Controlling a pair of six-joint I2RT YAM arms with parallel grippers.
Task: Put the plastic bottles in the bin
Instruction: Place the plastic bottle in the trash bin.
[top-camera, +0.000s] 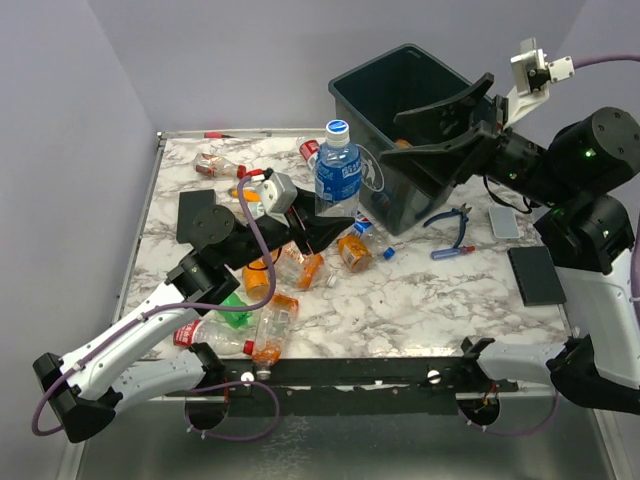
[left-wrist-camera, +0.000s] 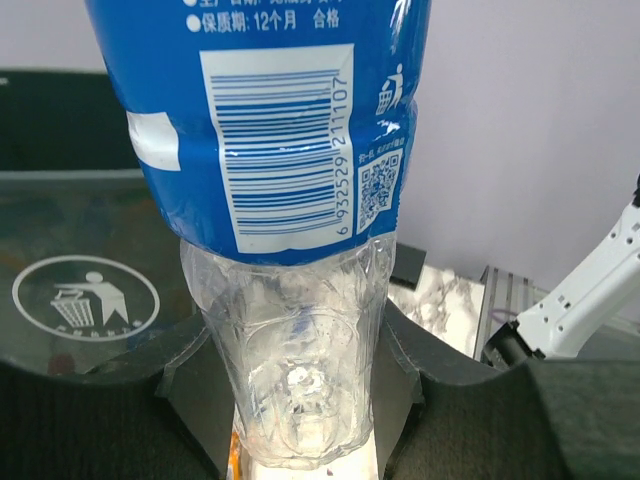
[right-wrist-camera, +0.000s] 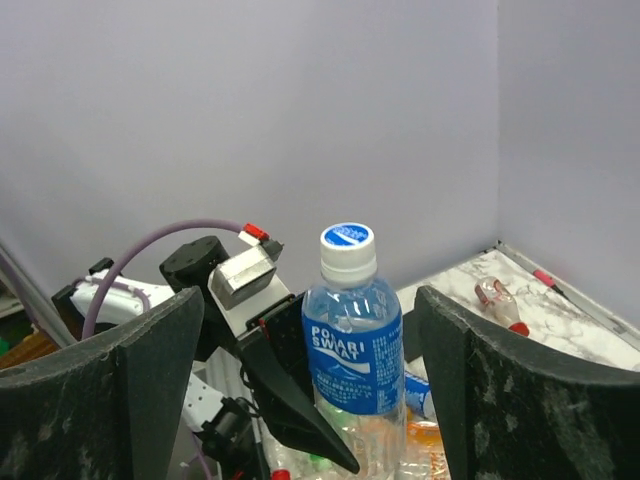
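Note:
My left gripper (top-camera: 334, 216) is shut on the clear lower part of an upright blue-labelled plastic bottle (top-camera: 337, 170) with a white and blue cap, held just left of the dark bin (top-camera: 370, 66). In the left wrist view the bottle (left-wrist-camera: 290, 300) sits between both black fingers (left-wrist-camera: 190, 385), with the bin's white logo (left-wrist-camera: 85, 298) behind. My right gripper (top-camera: 388, 138) is open and empty over the bin, pointing at the bottle (right-wrist-camera: 352, 340). Several more bottles (top-camera: 272, 330) lie on the marble table, left of centre.
Blue-handled pliers (top-camera: 450, 225), a small grey block (top-camera: 503, 222) and a flat black pad (top-camera: 535, 275) lie right of the bin. Another black pad (top-camera: 195, 215) lies at the left. Two bottles (top-camera: 215, 165) lie at the back left. Purple walls close in the table.

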